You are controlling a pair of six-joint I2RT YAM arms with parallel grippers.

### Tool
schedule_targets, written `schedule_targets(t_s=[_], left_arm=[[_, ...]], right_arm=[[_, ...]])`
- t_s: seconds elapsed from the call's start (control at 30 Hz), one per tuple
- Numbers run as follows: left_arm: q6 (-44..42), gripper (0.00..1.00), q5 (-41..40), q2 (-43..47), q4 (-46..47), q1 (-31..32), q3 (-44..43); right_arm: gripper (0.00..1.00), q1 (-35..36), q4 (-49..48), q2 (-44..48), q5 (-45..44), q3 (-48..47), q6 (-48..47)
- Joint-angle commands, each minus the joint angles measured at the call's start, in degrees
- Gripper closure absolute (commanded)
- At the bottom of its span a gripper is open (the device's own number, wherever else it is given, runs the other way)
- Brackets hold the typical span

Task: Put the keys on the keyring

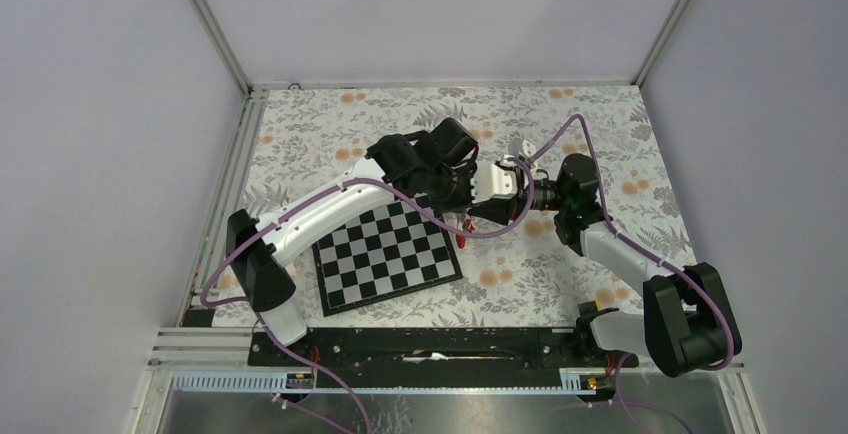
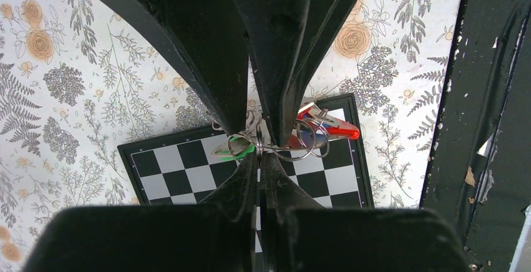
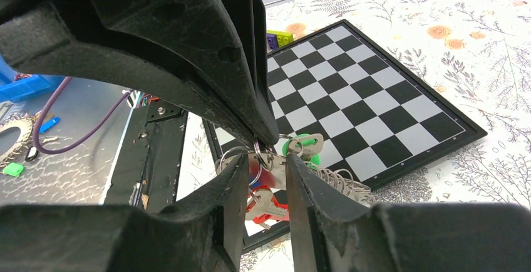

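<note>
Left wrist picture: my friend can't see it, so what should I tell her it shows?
The left claw and right claw meet tip to tip over a chessboard, pinching a tangle of silver rings between them. A green key and the red keyring stick out of the tangle, with flowery table around.

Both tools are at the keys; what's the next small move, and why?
Likely: with the left tool pinched on a wire ring, the right tool eases the green key toward the red keyring; they hang close together, whether linked I cannot tell.
</note>
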State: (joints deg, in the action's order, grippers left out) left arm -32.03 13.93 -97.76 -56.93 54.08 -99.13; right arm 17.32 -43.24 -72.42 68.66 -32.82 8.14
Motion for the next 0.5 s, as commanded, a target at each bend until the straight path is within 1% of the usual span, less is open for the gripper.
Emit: schedule_targets(t_s=[0.0,0.3,0.47], left_arm=[[1.08,1.0,1.67,0.62,3.09,0.22,-0.43],[1.44,1.0,2.55,-0.02,3.14,0.22,-0.27],[1.53,1.0,2.8,-0.24,3.16,0.22,-0.36]], right_arm=[[0.66,0.71,-3.42,0.08,1.47,0.19,0.3],[0.68,1.11,-4.38,-0.03,1.65,0.13,1.39],[0.74,1.18,-4.56,-0.27,1.89,0.13,1.56]])
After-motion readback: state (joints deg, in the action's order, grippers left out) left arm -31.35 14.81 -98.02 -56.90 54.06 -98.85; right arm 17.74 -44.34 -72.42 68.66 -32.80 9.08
